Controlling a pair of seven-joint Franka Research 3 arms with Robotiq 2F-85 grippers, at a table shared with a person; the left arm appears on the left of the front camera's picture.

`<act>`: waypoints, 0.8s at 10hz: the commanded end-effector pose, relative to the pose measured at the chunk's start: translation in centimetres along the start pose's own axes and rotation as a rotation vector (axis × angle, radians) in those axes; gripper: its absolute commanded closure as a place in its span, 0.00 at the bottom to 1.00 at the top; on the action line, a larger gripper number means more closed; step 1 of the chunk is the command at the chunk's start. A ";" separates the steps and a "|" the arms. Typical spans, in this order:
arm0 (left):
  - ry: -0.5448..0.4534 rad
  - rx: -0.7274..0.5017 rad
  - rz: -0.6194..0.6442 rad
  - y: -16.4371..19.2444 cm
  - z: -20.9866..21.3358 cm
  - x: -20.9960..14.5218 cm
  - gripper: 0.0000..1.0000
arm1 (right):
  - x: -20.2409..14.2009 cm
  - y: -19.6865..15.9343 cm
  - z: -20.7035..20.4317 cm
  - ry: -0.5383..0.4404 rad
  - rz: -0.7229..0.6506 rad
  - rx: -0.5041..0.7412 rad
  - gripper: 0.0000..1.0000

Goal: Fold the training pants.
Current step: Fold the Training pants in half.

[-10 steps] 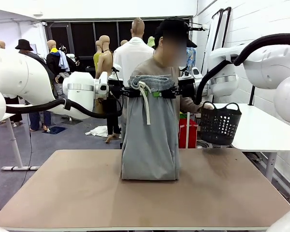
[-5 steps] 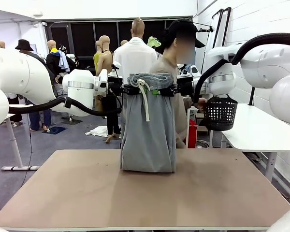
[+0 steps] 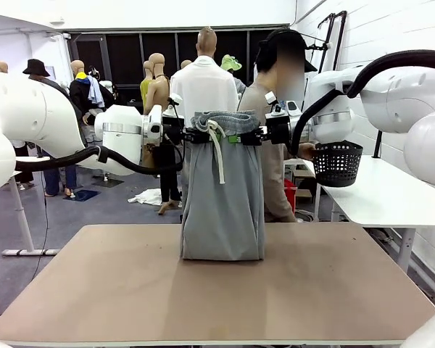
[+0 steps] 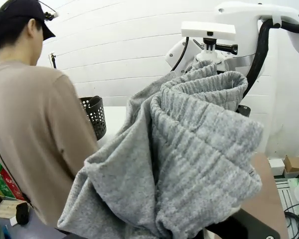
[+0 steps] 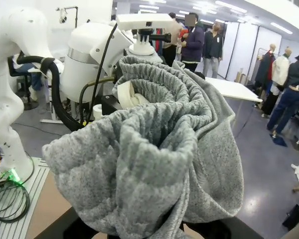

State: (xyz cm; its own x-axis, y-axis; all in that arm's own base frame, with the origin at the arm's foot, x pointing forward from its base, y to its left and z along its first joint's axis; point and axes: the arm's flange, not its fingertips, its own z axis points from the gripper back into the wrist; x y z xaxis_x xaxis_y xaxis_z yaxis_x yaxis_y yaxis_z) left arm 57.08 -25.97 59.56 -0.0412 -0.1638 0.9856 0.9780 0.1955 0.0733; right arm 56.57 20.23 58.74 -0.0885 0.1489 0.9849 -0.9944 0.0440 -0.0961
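Training pants (image 3: 222,196) hang between both arms, jaws clamping waistband.

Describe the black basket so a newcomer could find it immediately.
Start at the brown table with the grey pants hanging above it. Look right to the white table beside the wall. The basket is at that table's left edge, in the hand of a person in a beige top; it is black, perforated, with a looped handle.
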 end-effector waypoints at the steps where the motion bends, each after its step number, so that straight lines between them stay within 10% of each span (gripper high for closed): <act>1: 0.054 0.029 -0.050 3.6 -0.9 1.2 1.00 | 1.7 -2.4 -0.6 0.001 0.047 0.009 1.00; 8: 0.048 0.047 -0.099 8.7 -2.5 2.5 1.00 | 3.8 -8.4 -2.4 0.047 0.238 0.008 1.00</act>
State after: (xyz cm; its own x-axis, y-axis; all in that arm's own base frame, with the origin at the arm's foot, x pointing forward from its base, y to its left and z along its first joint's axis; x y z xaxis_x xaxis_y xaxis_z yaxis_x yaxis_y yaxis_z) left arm 65.26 -26.53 62.58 -0.1557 -0.2117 0.9648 0.9585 0.2036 0.1994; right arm 64.30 21.88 62.62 -0.2790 0.2223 0.9342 -0.9556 0.0322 -0.2930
